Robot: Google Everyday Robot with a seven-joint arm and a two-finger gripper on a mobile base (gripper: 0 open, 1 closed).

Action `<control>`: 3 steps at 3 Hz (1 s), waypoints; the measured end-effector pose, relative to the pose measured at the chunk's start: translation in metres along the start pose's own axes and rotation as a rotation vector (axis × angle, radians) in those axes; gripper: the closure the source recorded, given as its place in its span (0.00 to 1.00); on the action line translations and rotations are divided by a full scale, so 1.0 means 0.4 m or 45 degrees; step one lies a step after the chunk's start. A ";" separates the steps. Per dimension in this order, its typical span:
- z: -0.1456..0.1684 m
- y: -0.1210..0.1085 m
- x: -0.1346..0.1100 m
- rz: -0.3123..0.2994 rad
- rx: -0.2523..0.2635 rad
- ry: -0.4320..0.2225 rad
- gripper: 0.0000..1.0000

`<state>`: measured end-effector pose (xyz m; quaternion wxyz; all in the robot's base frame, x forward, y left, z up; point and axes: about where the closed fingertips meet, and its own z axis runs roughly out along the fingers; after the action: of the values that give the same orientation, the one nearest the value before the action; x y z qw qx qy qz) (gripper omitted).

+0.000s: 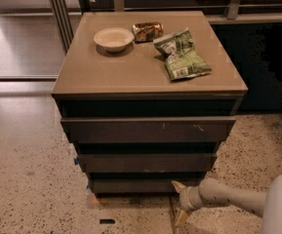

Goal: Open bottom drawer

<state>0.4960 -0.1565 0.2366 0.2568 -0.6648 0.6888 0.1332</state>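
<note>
— Where is the bottom drawer (pixel 140 185)?
— Lowest front, by the floor. The gripper (pixel 179 202) is at its right end, jaws spread.
— Around it?
— Bowl (pixel 113 38), can (pixel 147 31) and green packet (pixel 182 58) up on the worktop (pixel 130 74).

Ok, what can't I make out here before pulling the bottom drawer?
Camera view only:
1. Whether the gripper, low by the right end of the bottom drawer, touches it: its upper fingertip overlaps the front.
2. The drawer's lower lip: lost in shadow.
3. The arm: cut off by the right edge.
4. Print on the green bag: too small.
</note>
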 end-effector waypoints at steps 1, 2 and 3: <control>0.033 -0.038 0.012 -0.071 0.039 0.024 0.00; 0.063 -0.077 0.024 -0.106 0.057 0.046 0.00; 0.092 -0.115 0.038 -0.118 0.060 0.065 0.00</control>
<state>0.5480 -0.1537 0.2050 0.2607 -0.6928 0.6667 0.0879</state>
